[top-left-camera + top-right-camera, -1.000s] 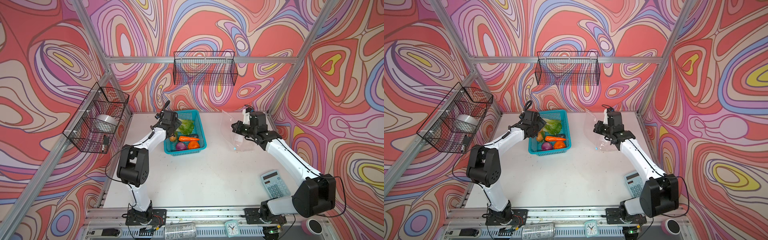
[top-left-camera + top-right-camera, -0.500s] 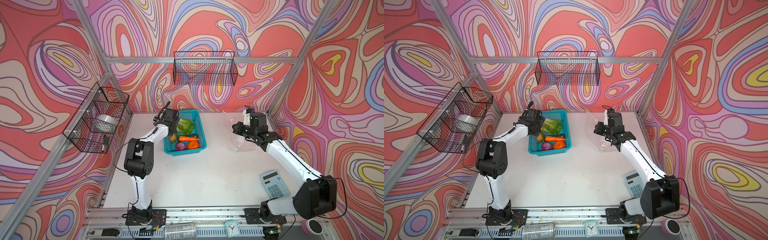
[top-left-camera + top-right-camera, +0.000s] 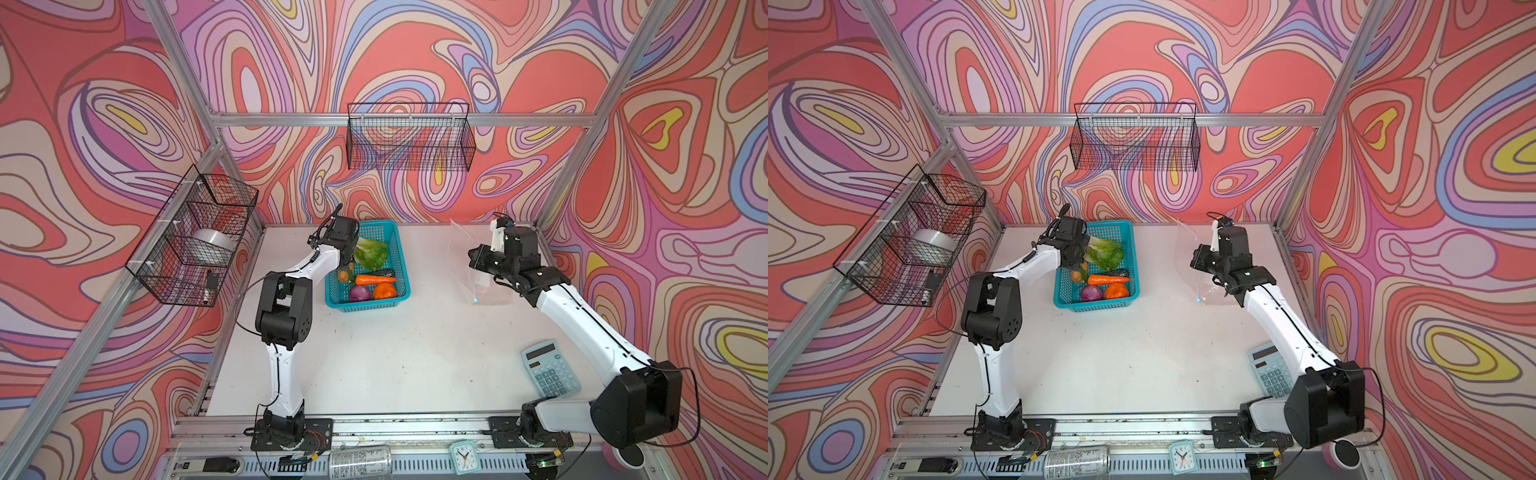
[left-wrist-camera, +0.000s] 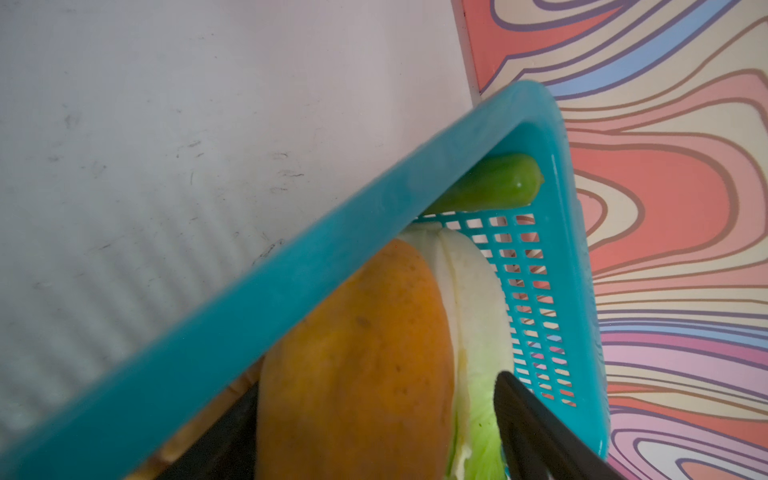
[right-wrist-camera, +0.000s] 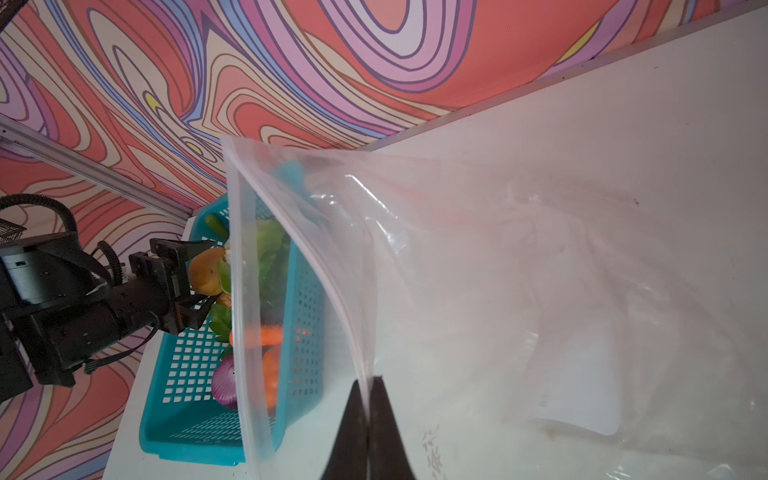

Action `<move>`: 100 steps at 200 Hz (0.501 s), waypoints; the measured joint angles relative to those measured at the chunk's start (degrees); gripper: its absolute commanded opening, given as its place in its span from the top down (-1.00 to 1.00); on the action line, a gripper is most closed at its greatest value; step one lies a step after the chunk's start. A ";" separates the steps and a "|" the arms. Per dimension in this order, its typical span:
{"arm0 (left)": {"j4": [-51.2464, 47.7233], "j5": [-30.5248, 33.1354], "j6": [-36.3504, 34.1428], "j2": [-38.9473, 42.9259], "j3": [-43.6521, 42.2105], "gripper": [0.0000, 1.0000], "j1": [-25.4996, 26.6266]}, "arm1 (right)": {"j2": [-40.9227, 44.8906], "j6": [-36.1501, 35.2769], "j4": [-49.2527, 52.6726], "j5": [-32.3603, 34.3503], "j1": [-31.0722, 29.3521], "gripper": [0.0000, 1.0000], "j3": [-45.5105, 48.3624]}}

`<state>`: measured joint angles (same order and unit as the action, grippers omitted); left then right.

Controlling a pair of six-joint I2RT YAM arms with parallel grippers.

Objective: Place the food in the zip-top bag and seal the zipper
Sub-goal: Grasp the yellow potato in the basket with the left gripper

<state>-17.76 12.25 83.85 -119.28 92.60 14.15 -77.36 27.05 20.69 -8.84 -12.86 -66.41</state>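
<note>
Grip we cannot confirm: our left fingers (image 5: 178, 248) straddle the potato (image 5: 205, 270); we should squeeze without catching cabbage (image 4: 478, 316), while our right fingers (image 5: 353, 436) pinch the bag (image 5: 498, 270) edge.

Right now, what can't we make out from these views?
- Left gripper on the potato: contact unclear. The potato hides one finger in the left wrist view; the wrist covers the fingers in both top views.
- Zipper slider: a tiny speck in both top views.
- Bag label: print unreadable, right wrist view.
- Eggplant: mostly hidden by cabbage and carrot in both top views.
</note>
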 measured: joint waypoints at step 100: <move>5.75 -1.18 0.81 2.05 -6.99 0.17 -0.22 | 0.52 -0.42 0.57 0.87 0.00 1.00 0.02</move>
<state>-12.01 11.07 84.66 -117.23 85.60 13.93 -76.84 26.63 21.26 -7.97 -12.86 -66.39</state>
